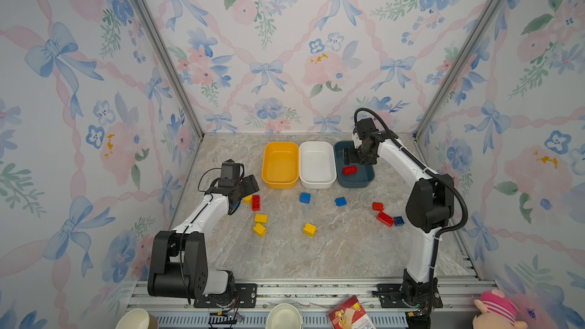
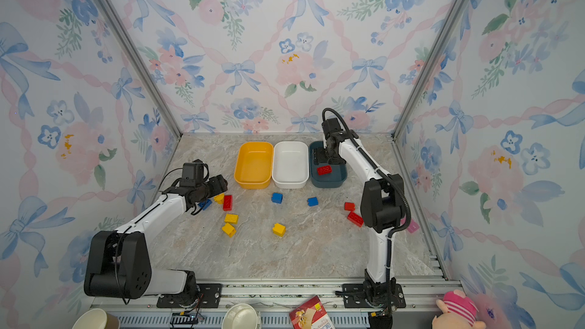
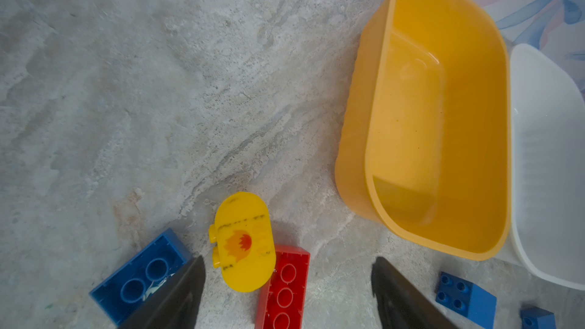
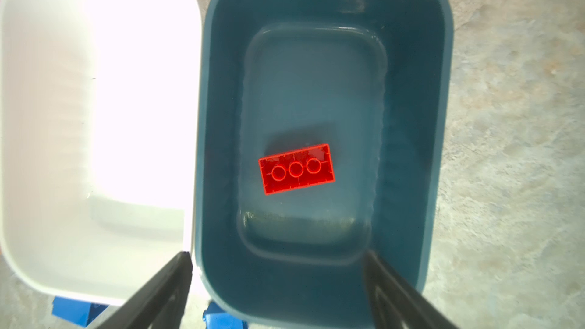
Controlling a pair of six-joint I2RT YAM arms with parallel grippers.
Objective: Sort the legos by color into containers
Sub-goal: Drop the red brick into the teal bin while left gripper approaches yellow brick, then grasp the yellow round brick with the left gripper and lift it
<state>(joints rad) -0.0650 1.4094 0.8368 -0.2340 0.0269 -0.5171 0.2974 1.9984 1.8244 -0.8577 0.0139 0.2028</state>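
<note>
If looking for a sorted piece, find one: red oblong lego (image 4: 297, 169) flat on the floor of the dark teal tub (image 4: 411, 58), underside up with three round sockets showing, slightly askew, clear of every wall. Hanging over that tub, right jaws spread wide and released, nothing between them. Just beside the teal tub, white tub (image 1: 317, 161), then yellow-orange tub (image 1: 280, 161) at the left end in both top views; all three side by side along the far part of the bench (image 1: 316, 257).

Loose on the bench in front of the row: two blue square legos (image 1: 305, 198) (image 1: 340, 201) near the middle, apart; further forward, three yellow legos (image 1: 261, 218) (image 1: 259, 229) (image 1: 309, 229), the first two just beside each other. Close to the right arm (image 1: 429, 204), small red lego (image 1: 378, 206), long red lego (image 1: 385, 219) and, just beside its end, dark blue lego (image 1: 399, 220).

Near the yellow-orange tub's front left corner, left jaws low over a cluster, spread apart, grasping nothing. Between the tips in the left wrist view: rounded yellow lego (image 3: 243, 242) with an orange flame print, overlapping one end of a second red oblong lego (image 3: 285, 289), underside up. Outside one tip, partly hidden by it, blue oblong lego (image 3: 139, 276), underside up too.
</note>
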